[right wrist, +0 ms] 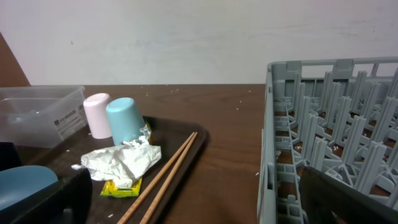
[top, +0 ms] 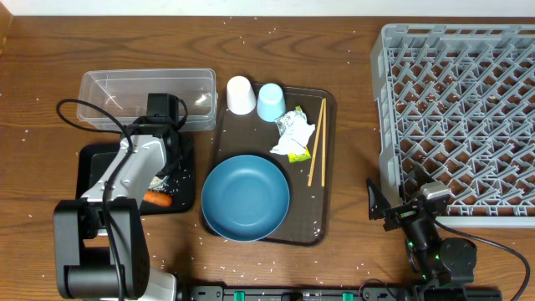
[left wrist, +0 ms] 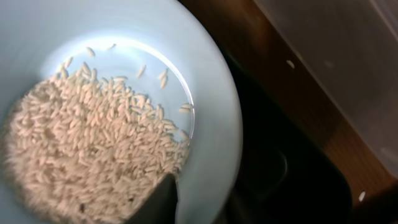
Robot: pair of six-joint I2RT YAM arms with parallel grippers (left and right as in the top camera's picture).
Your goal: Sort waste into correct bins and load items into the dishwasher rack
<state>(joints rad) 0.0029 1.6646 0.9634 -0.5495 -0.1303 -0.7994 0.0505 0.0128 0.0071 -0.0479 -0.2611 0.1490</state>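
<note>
My left gripper point(top: 170, 160) hangs over the black tray point(top: 94, 160), shut on the rim of the pale blue bowl point(left wrist: 217, 93), one finger point(left wrist: 163, 200) inside it. The arm hides the bowl from overhead. Loose white rice point(left wrist: 87, 143) lies heaped to one side of the bowl. An orange carrot point(top: 157, 199) and a few rice grains lie on the black tray. The clear tub point(top: 109, 92) stands just behind. The blue plate point(top: 246, 198), white-pinkish cup point(top: 241, 94), light-blue cup point(top: 271, 102), crumpled wrapper point(top: 292, 134) and chopsticks point(top: 318, 152) sit on the brown serving tray point(top: 328, 219). My right gripper point(top: 401, 202) is open and empty, beside the grey rack point(top: 456, 50).
Rice grains are scattered over the wooden table. The rack's near corner point(right wrist: 273, 143) stands close on the right of my right gripper, and the serving tray's edge point(right wrist: 200, 148) lies to its left. A black cable loops by the tub's left end.
</note>
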